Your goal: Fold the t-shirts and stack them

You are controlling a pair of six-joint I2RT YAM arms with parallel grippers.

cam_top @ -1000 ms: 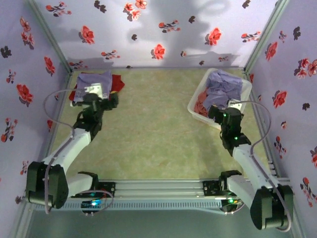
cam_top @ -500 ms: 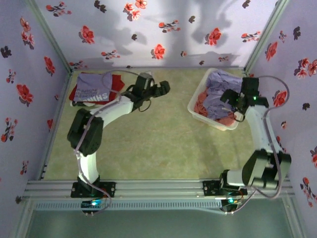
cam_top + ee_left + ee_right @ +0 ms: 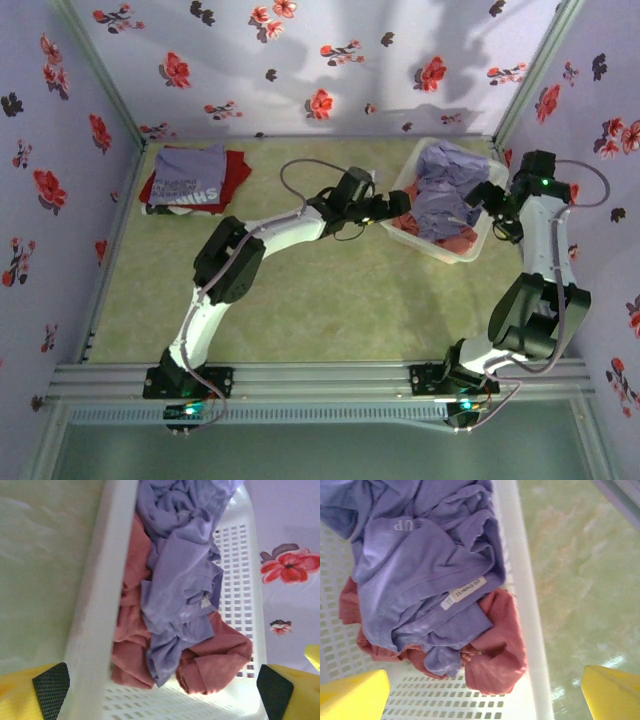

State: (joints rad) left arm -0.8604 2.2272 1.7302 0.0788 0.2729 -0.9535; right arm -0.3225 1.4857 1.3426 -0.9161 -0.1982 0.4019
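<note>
Now | green mottled table (image 3: 320,295) | flowered walls (image 3: 250,95) | left tool (image 3: 397,205), right tool (image 3: 487,197) spread wide

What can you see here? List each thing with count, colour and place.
basket: one, white slatted, far right
lavender t-shirt: count unclear, crumpled on top in basket
salmon-red t-shirt: count unclear, crumpled underneath it
lettered t-shirt: one, purple with white lettering, folded, far left
red t-shirt: one, folded beneath the lettered one
table: one, pale green
walls: three, lavender with red flowers
left gripper: one, open, at basket's left rim
right gripper: one, open, at basket's right rim
</note>
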